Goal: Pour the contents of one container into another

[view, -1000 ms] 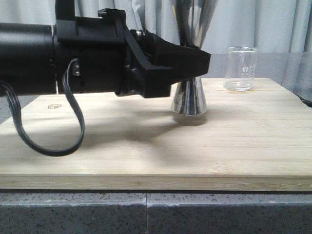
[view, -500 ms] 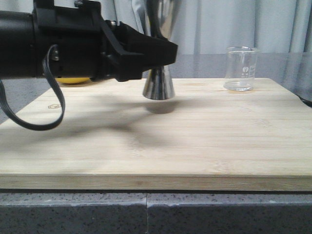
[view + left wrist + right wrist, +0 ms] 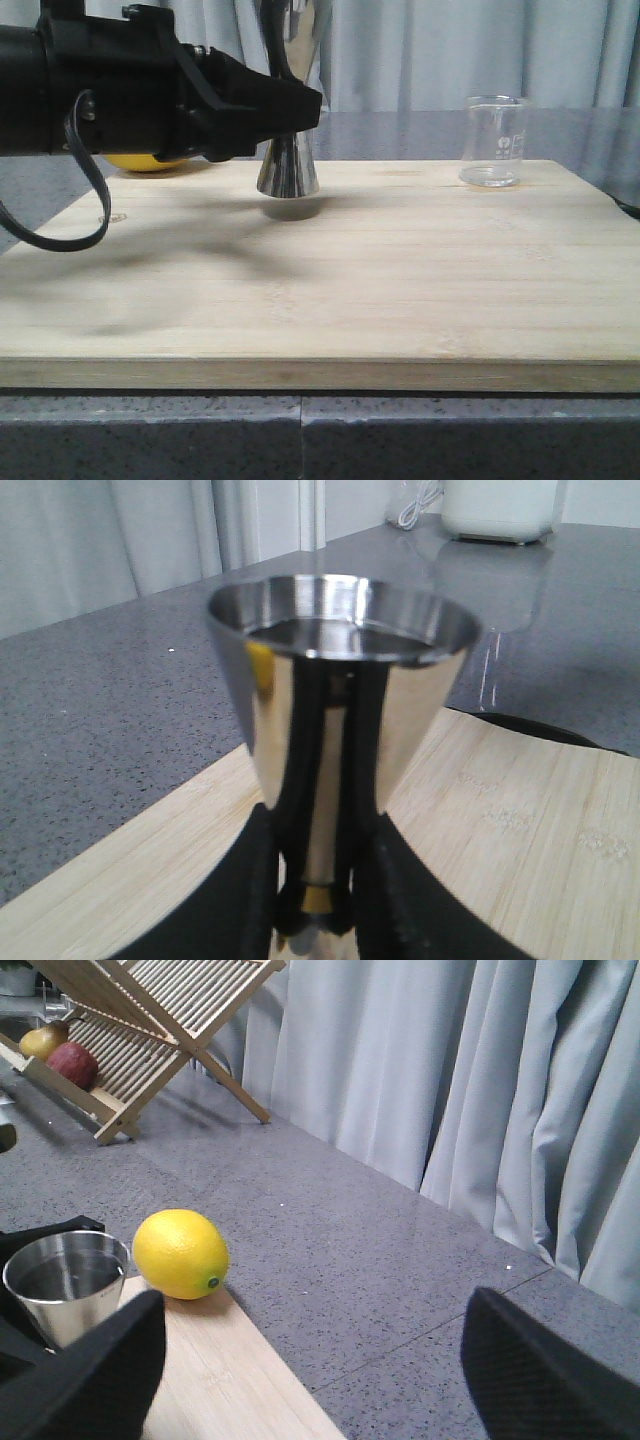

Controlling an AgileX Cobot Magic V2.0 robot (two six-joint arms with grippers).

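left gripper (image 3: 300, 108): clamped round the jigger (image 3: 288, 165) at its waist — base just off the bamboo board (image 3: 400, 290)
beaker (image 3: 494, 141): upright, far right of board
right gripper (image 3: 310, 1360): fingers spread wide, holding nothing
lemon (image 3: 181, 1253): beside the board's edge

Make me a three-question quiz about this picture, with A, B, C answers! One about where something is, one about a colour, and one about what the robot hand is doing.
1. Where does the glass beaker stand?
A. on the wooden board
B. inside the jigger
C. on the grey counter

2. What colour is the lemon?
A. green
B. yellow
C. red

3. What is the left gripper doing?
A. hanging open over the beaker
B. holding the lemon
C. clamped on the steel jigger

Answers:
1 A, the beaker sits near the board's far right corner.
2 B, the right wrist view shows it bright yellow.
3 C, its black fingers close on the jigger's narrow waist.
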